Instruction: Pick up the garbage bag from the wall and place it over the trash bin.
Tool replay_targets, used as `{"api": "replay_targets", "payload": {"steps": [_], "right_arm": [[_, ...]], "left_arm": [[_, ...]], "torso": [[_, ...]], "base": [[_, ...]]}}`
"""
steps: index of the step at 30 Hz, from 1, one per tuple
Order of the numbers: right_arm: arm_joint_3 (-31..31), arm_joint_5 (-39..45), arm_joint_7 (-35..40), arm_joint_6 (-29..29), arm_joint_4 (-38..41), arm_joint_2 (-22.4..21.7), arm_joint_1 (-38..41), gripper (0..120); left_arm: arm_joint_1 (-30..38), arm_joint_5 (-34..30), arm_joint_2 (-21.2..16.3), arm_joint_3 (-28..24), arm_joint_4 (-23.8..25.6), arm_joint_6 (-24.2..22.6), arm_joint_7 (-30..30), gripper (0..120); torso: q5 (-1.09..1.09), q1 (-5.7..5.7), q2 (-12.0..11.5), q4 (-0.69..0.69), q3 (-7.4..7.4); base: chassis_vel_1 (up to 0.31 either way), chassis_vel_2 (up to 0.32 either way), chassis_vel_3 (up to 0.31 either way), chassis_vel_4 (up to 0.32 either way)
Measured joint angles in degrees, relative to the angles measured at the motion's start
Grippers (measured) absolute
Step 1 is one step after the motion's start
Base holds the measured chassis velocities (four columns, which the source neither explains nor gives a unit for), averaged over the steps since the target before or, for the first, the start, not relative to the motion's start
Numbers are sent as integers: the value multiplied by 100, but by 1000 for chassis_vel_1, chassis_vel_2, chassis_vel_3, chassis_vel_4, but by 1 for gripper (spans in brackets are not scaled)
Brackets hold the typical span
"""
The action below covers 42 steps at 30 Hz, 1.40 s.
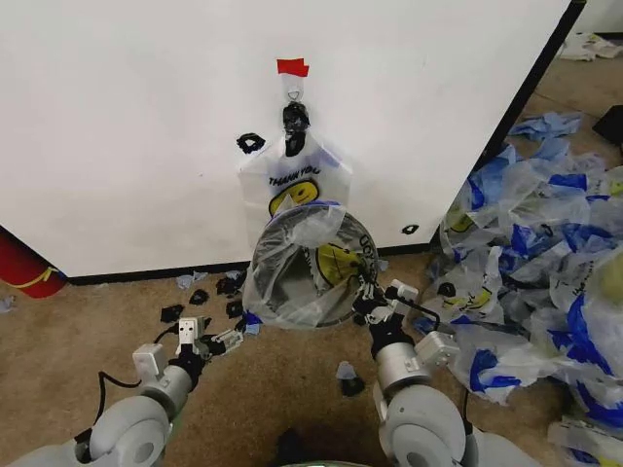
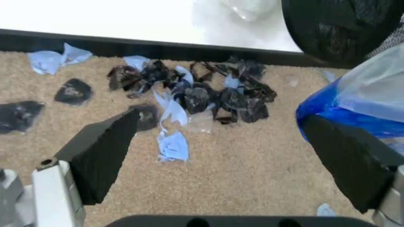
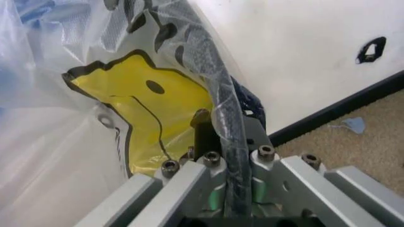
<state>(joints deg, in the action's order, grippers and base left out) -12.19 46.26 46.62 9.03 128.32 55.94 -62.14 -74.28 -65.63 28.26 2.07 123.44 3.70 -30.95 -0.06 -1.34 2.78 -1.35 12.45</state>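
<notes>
The black trash bin (image 1: 311,282) is tipped with its mouth toward me, in front of the white wall (image 1: 127,126). A translucent garbage bag (image 1: 292,238) with a yellow smiley (image 3: 145,109) covers its rim. My right gripper (image 1: 368,297) is shut on the bin's rim (image 3: 230,137) through the plastic, at the bin's right side. My left gripper (image 1: 234,338) is open low at the bin's left, its fingers (image 2: 101,156) apart, and the bag's blue edge (image 2: 328,111) lies by one fingertip. Another smiley bag (image 1: 292,175) hangs from the black clip (image 1: 295,119) under red tape (image 1: 292,67).
A big heap of white and blue bags (image 1: 545,253) covers the floor on the right. Black and blue scraps (image 2: 202,94) lie along the wall's base strip to the left of the bin. A red rounded object (image 1: 24,268) sits at the far left.
</notes>
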Motion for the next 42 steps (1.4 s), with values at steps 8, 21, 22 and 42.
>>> {"api": "replay_targets", "payload": {"steps": [8, 21, 22, 42], "right_arm": [[52, -72, -68, 45, -81, -61, -71, 0], [259, -79, -103, 95, -13, -165, -263, 0], [263, -79, -105, 97, -11, -173, -267, 0], [623, 355, -668, 400, -143, -280, -570, 0]], "left_arm": [[-10, 113, 16, 59, 225, -200, -432, 99], [65, 63, 61, -28, 138, -353, -611, 99], [66, 60, 63, -30, 131, -352, -609, 99], [259, 152, -12, 359, 316, -196, -317, 98]], "torso": [[0, 0, 0, 0, 0], [-1, 0, 0, 0, 0], [-1, 0, 0, 0, 0], [1, 0, 0, 0, 0]], "base": [[0, 0, 0, 0], [0, 0, 0, 0], [0, 0, 0, 0], [0, 0, 0, 0]]}}
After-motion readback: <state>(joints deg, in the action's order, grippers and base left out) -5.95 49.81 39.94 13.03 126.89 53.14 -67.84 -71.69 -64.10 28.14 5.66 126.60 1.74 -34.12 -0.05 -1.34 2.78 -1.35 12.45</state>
